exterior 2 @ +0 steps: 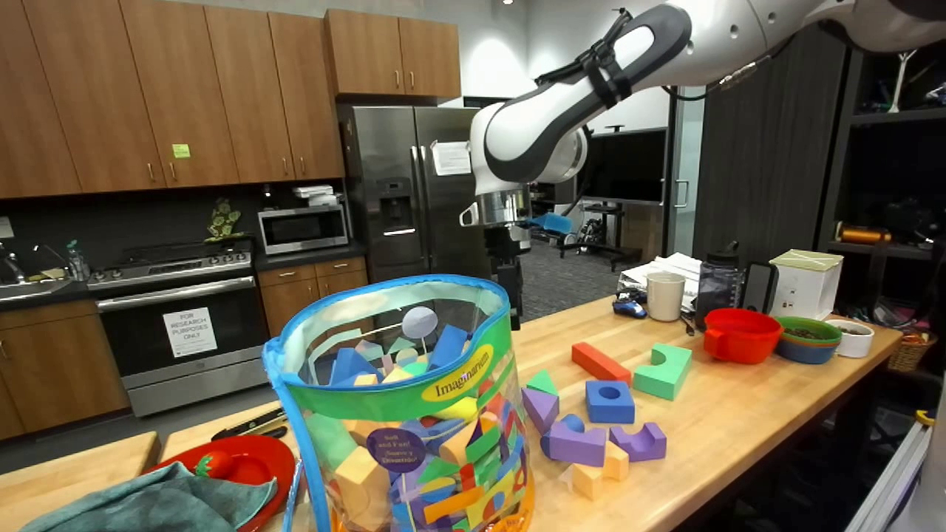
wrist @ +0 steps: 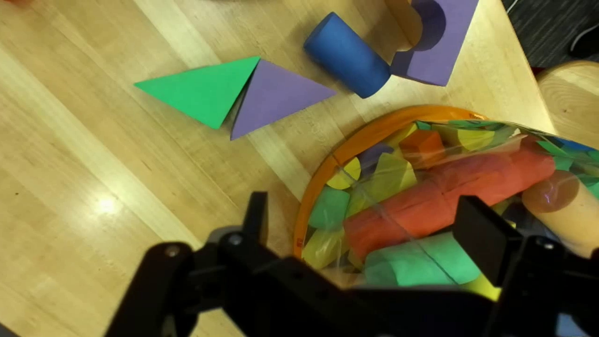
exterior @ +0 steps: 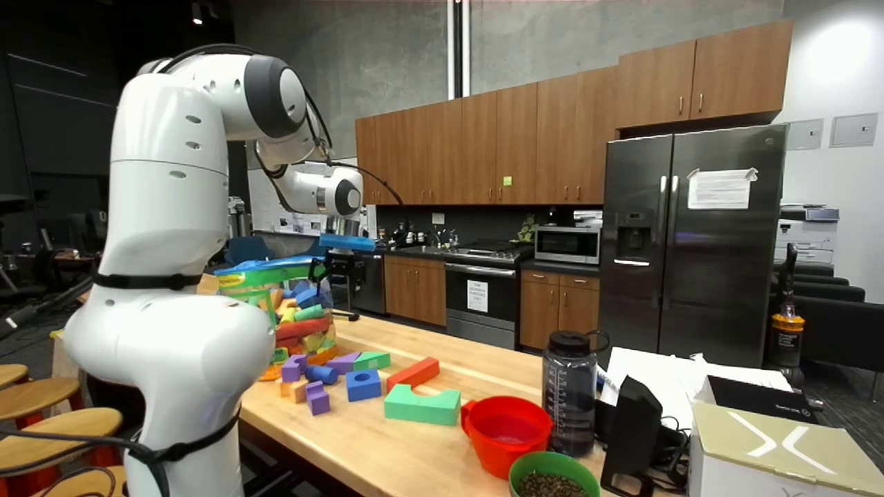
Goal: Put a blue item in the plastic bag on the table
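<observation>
Perhaps the chief danger is the plastic bag [exterior 2: 369, 403] itself, standing on the table [exterior 2: 635, 495] toward 7 o'clock in an exterior view: from the wrist, part of it shows beyond the fingers [wrist: 484, 234], so a straight drop here could press its thin wall or knock it askew. Those fingers stand wide apart and grip nothing; the pick seems not yet made.

In the wrist view the blue cylinder [wrist: 347, 55] lies on its side at 1 o'clock, its lower end against, or nearly against, a purple arch block [wrist: 435, 58]. Being round, it may roll if touched off-centre, and the arch could foul a finger. The blue block [exterior 2: 610, 411] with a hole, at 3 o'clock from the bag in an exterior view, looks the steadier choice; the task leaves open which is wanted. Either piece, let go too high, might bounce off the heap of blocks [exterior 2: 452, 505] inside the bag.

The cylinder is plain, dark blue and smooth, probably soft foam. The bag is clear, its blue-edged mouth open upward, with a green band, a yellow label and an orange base; blue pieces show near the top.
</observation>
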### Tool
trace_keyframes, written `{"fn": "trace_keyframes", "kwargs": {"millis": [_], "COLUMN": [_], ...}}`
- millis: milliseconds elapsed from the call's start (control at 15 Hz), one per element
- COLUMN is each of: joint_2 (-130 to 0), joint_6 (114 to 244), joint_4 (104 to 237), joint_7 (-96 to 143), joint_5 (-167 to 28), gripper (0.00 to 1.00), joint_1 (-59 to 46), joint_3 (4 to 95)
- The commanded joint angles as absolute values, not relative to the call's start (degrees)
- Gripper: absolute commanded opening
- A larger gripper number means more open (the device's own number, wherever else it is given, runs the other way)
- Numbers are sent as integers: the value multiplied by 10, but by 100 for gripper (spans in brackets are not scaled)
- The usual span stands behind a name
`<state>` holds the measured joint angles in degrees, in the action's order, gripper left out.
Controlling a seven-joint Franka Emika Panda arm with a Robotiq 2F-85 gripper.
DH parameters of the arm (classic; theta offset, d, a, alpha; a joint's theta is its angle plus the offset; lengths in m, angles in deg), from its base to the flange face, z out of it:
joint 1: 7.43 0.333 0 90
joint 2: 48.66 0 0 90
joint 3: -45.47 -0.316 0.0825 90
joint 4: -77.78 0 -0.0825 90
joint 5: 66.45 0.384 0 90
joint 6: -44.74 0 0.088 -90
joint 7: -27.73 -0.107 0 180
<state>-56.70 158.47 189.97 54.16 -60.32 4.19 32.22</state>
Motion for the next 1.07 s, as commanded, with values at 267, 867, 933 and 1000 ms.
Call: {"fn": "trace_keyframes", "kwargs": {"millis": [267,867,933,1000], "joint_2": [-570,-576,-576,-576], "joint_6": [1572,1578,1578,1578], "joint_4": [1904,1902,1902,1902], "joint_7": [548,541,541,541], "joint_5": [-593,-603,-603,-603], "gripper": [100,100,100,100], "joint_1": [28,31,31,31], "joint_3": [326,324,324,324]}}
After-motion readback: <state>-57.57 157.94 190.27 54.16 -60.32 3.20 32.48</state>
